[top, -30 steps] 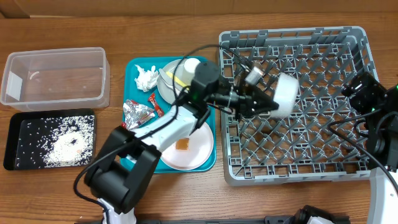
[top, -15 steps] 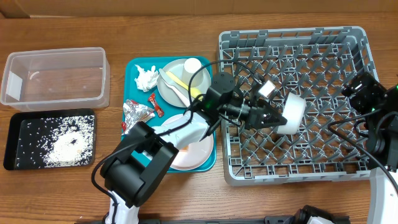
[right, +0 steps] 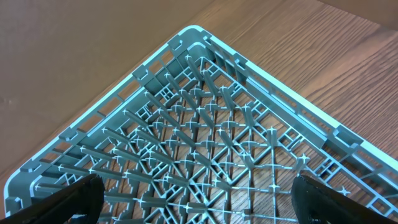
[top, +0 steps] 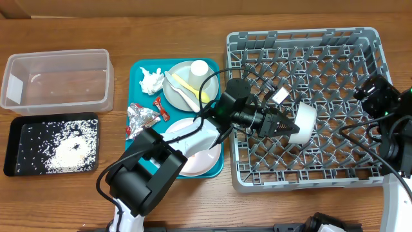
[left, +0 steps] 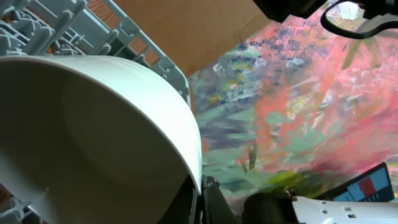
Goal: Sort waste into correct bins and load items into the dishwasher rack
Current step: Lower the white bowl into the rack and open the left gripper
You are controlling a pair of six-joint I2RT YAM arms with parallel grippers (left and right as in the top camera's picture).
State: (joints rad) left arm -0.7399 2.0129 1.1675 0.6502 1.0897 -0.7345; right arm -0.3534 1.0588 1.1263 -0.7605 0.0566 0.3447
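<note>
The round grey-white bowl (top: 304, 122) is clamped by its rim in the closed left end effector (top: 286, 124), tipped on edge just above the dishwasher rack (top: 335, 71). It is low enough to be released now.

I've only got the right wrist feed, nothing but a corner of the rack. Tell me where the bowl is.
Observer: The left gripper holds the bowl by its rim over the middle of the dishwasher rack, tipped on its side. Whether it touches the pegs cannot be told.
Operator: List what isn't in the rack.
Observer: The cup, yellow spoon and white utensil sit on the grey plate. The pink plate lies beside it. All are on the teal tray.
</note>
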